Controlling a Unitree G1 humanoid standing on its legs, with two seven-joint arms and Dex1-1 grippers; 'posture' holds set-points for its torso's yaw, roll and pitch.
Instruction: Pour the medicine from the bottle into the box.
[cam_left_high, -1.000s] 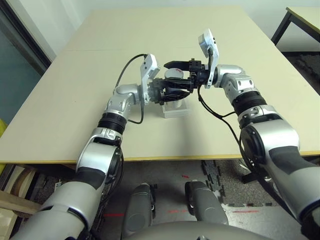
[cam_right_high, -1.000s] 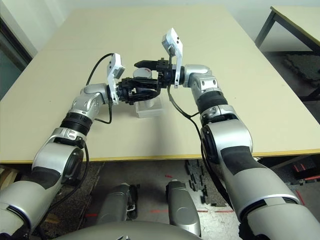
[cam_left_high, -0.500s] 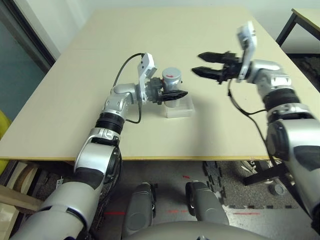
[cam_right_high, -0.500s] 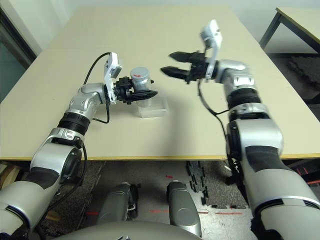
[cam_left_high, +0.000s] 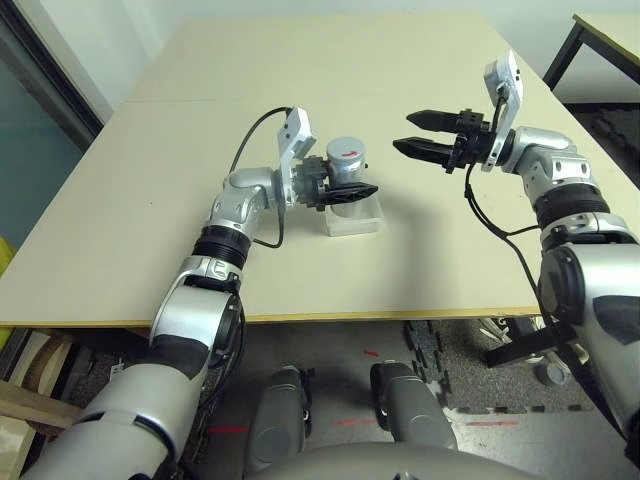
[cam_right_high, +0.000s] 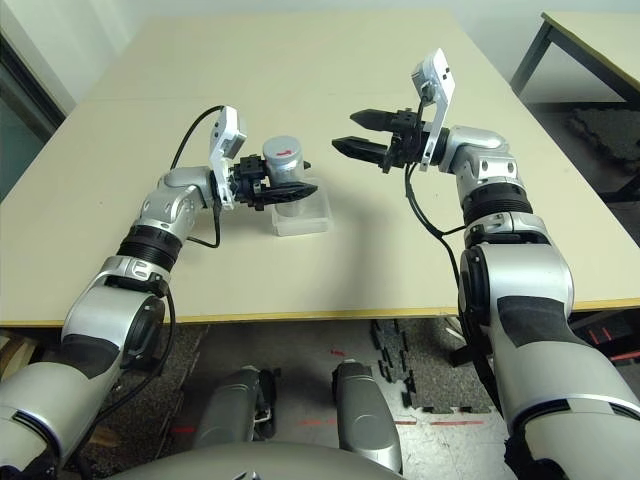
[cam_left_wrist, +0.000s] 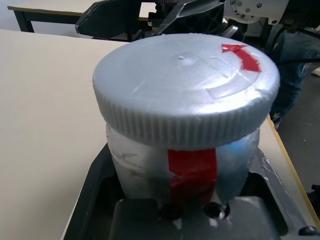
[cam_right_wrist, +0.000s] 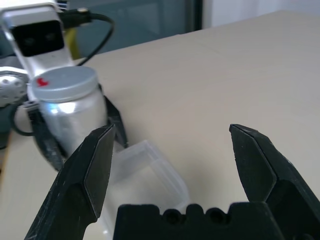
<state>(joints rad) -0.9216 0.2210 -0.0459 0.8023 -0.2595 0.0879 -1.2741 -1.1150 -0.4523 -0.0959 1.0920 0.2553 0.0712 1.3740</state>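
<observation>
At nine o'clock, left fingers (cam_left_high: 352, 190) clamp the capped bottle (cam_left_high: 345, 170) above the box (cam_left_high: 352, 215); at three, right fingers (cam_left_high: 420, 135) gape empty.

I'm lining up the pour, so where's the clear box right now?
In the left eye view the box sits on the table, just right of centre, directly beneath the bottle held in the left hand.

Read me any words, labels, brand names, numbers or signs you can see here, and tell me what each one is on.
No readable text.
The bottle bears a plain red tape stripe; its cap bears a red mark, not a letter.
The box and the table carry no writing.
</observation>
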